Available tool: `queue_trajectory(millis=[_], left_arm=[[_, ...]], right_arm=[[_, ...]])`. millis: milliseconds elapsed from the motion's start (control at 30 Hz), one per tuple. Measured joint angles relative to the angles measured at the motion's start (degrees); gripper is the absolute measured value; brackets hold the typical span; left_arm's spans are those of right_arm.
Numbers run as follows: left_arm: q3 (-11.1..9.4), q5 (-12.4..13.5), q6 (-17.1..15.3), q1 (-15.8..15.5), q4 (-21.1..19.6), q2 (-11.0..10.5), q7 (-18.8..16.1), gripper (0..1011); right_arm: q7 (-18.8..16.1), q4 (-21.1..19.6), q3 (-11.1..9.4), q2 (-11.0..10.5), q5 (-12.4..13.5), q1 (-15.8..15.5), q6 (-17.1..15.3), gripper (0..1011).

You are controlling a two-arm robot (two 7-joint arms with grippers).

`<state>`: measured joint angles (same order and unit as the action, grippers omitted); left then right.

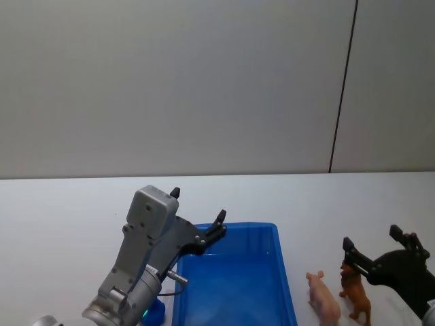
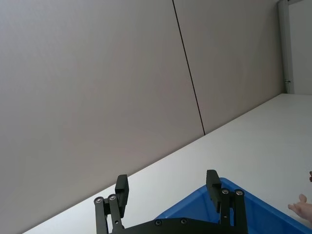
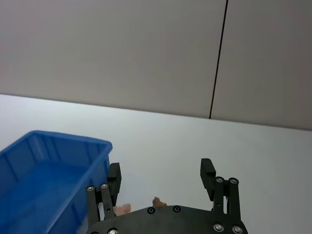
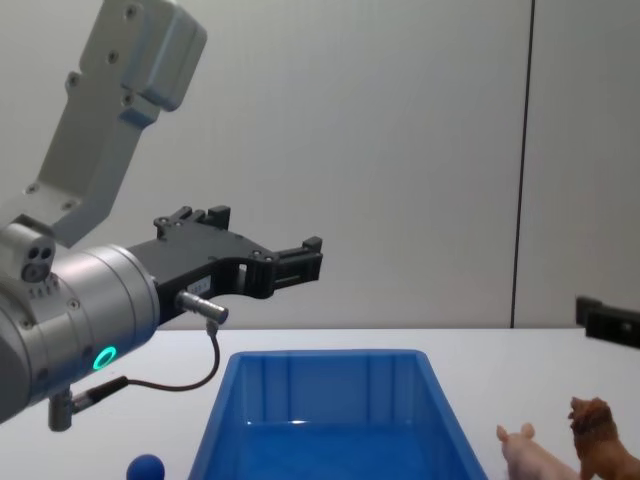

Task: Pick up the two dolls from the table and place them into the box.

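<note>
Pale pink plastic pig point(image 1: 324, 297) and shaggy reddish-brown dog figurine point(image 1: 355, 293) stand on the white worktop point(image 1: 68, 204), right of the empty bright blue plastic box point(image 1: 231, 285); neither is placed yet. Right end effector point(image 1: 372, 238), fingers spread, hangs farther right; left end effector point(image 1: 198, 204), fingers apart, hovers over the box's left rim.

Behind the white table point(image 1: 61, 204) stands a plain wall point(image 1: 170, 81) of pale grey panels, smooth and evenly lit. One thin dark seam point(image 1: 343, 85) runs down this wall to the far edge of the table, on the right side in the head view. In the left wrist view the grey wall ends at a pale upright strip point(image 2: 283, 44), maybe a corner or a frame; I cannot tell which.
</note>
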<state>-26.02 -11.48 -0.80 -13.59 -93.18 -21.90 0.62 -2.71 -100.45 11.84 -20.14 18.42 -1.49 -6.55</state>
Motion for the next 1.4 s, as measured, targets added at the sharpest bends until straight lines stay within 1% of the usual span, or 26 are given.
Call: queue_trajectory(millis=[67,367,533,733,1100,1400], left_arm=[[0.0,0.0,0.0,0.0,0.0,0.0,0.0,1004],[0.0,0.0,0.0,0.0,0.0,0.0,0.0,1004],[0.0,0.0,0.0,0.0,0.0,0.0,0.0,1003],[0.0,0.0,0.0,0.0,0.0,0.0,0.0,1004],[0.0,0.0,0.0,0.0,0.0,0.0,0.0,1004],[0.0,0.0,0.0,0.0,0.0,0.0,0.0,1004]], right_arm=[[0.2,0.3,-0.2,-0.3,0.3,-0.3,-1.2,1001],[0.3,0.9,-0.5,-0.9,0.6,-1.4,-4.0,1001],[0.3,0.9,-0.5,-1.2,0.5,-2.0,-4.8,1001],[0.4,0.8,-0.5,-1.7,0.2,-3.5,-6.0,1001],[1.0,0.5,-0.7,-2.5,-0.1,-5.7,-6.4,1001],[0.4,1.8,-0.6,-2.3,-0.8,-6.2,-4.9,1001]])
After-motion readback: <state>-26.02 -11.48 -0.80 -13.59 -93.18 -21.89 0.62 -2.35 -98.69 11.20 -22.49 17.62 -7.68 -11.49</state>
